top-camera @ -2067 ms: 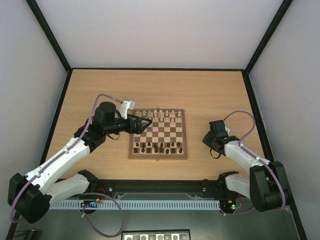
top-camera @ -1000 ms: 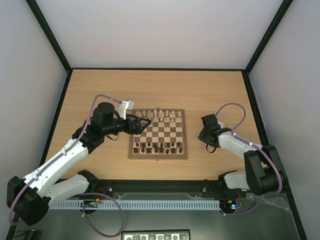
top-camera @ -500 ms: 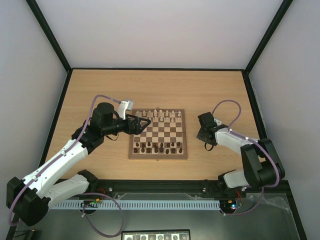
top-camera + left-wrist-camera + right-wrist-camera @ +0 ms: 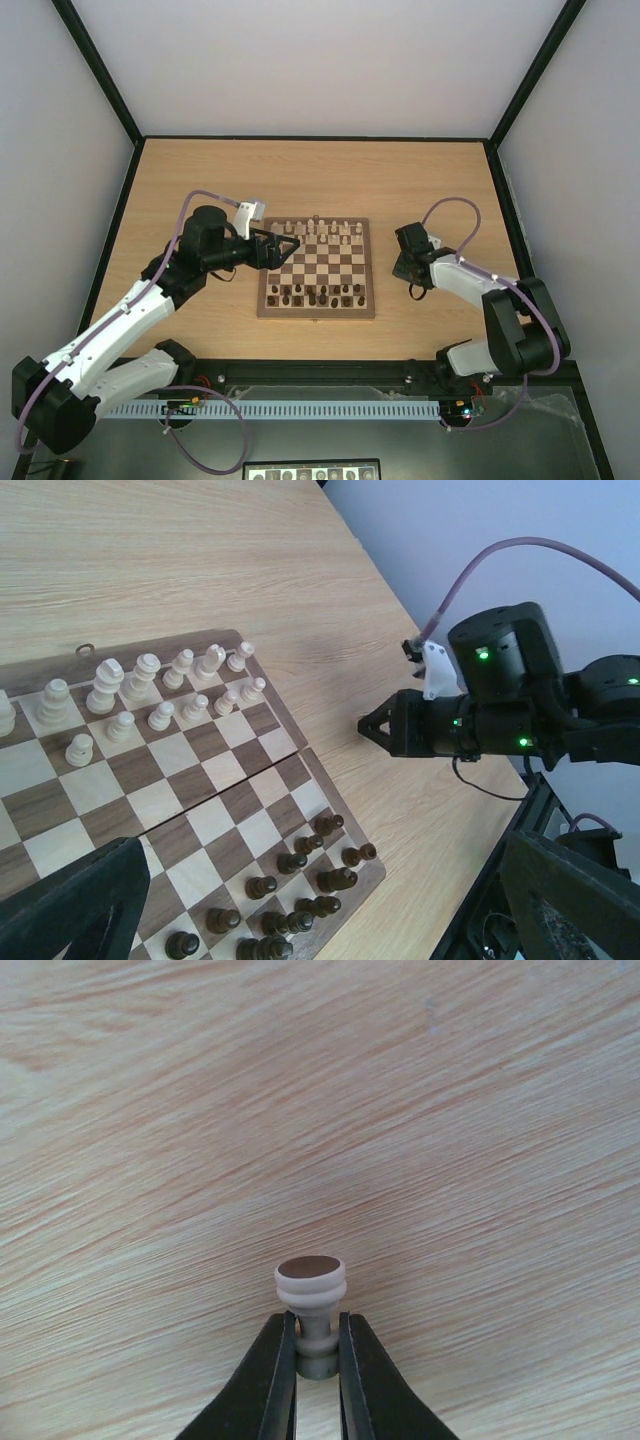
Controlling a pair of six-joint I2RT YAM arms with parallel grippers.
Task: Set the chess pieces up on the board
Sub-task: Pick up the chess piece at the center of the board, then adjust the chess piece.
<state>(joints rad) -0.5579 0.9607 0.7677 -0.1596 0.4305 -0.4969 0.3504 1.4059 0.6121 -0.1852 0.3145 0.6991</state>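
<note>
The board [image 4: 316, 311] lies mid-table, with pale chess pieces [image 4: 325, 232] on its far rows and dark ones [image 4: 318, 293] on the near rows. My right gripper [image 4: 317, 1326] is shut on one pale chess piece [image 4: 311, 1282], pinching its stem with the base facing the camera, over bare table. From above, that gripper [image 4: 400, 268] sits just right of the board. My left gripper [image 4: 290, 246] hangs open over the board's far left corner. In its wrist view the pale pieces [image 4: 150, 675] and the board's border [image 4: 150, 646] show, with nothing between its fingers [image 4: 70, 905].
The wooden table [image 4: 300, 175] is bounded by black frame rails and grey walls. Dark chessmen [image 4: 290, 890] crowd the board's near right corner. The right arm's cable [image 4: 460, 205] loops above its wrist.
The right gripper has shut on the pale piece and shifted left toward the board's right edge. The left arm has barely moved.
</note>
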